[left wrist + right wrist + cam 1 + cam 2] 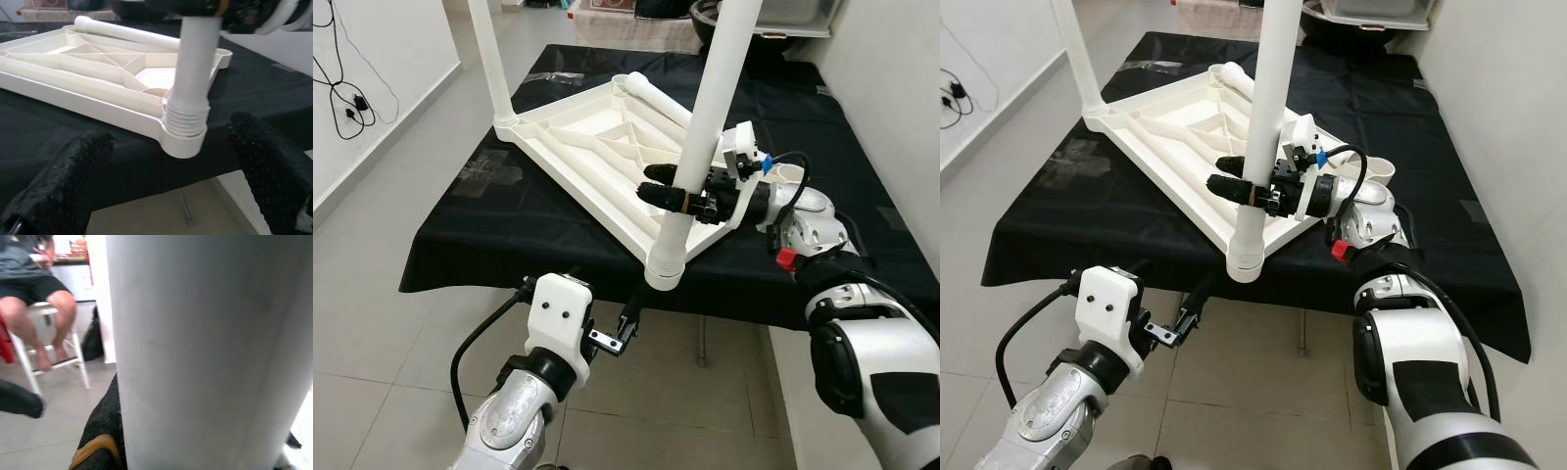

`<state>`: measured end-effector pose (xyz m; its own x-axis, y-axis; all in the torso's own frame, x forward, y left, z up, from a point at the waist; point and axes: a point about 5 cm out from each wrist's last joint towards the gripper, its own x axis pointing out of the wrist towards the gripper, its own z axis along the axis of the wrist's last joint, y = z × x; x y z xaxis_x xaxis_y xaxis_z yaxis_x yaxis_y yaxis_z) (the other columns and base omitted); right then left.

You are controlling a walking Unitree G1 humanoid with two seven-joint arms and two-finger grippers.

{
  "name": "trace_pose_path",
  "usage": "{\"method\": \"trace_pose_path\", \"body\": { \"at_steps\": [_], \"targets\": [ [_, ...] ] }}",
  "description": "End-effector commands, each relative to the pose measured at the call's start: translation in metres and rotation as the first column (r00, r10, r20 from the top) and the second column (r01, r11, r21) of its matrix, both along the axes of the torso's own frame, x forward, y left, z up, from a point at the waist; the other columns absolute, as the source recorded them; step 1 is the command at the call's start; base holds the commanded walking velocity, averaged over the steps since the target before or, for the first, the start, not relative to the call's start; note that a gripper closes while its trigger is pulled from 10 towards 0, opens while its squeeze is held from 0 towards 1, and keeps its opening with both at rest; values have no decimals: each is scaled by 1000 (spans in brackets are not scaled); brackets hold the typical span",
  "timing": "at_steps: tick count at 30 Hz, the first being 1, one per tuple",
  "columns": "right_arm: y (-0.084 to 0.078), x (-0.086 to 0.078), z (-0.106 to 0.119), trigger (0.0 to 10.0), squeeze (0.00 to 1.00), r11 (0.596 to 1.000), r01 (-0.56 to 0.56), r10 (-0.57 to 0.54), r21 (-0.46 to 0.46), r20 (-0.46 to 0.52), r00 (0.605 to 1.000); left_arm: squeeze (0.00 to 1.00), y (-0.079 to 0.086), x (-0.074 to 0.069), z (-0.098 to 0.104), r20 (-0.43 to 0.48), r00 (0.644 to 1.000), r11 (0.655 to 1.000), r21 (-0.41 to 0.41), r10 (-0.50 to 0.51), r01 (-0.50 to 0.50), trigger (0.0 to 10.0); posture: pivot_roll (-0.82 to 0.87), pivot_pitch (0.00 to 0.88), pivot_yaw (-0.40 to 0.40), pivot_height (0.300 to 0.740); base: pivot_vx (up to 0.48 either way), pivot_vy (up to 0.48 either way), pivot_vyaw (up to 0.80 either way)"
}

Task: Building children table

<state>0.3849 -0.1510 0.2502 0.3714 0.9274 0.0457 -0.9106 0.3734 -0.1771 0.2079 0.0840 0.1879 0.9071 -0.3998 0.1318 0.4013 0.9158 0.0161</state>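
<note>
**Right gripper clamps a table leg at the near corner**

The right gripper (668,186) has its two black fingers closed around the white leg (705,127), just above where the leg's threaded end sits in the corner socket (664,272) of the upturned tabletop (578,147). The leg's top is cut off by the frame edge. The tabletop lies on a black cloth (489,235), its socket corner overhanging the cloth's near edge. A second leg (489,59) stands at the tabletop's far left corner, a third (656,96) lies across its ribs. The left gripper (625,331) hovers in front of the socket, fingers (63,181) spread apart (nothing between them). Beyond the leg, in the right wrist view, a seated person (34,279) is partly visible.
</note>
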Motion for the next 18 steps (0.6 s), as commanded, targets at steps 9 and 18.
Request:
{"method": "trace_pose_path", "body": {
  "at_steps": [9, 18],
  "targets": [
    [-10, 10, -30, 10000, 0, 942, 316, -320, -115, -17, 947, 0, 0, -1, 2, 3, 1000, 1000, 5, 5, -5, 10000, 149, 200, -38, 740, 0, 0, 0],
    [-5, 22, -38, 10000, 0, 831, 545, -555, -108, -95, 827, 0, 0, 0, 3, 7, 1000, 1000, 6, 6, -6, 10000, 148, 193, -36, 740, 0, 0, 0]
  ]
}}
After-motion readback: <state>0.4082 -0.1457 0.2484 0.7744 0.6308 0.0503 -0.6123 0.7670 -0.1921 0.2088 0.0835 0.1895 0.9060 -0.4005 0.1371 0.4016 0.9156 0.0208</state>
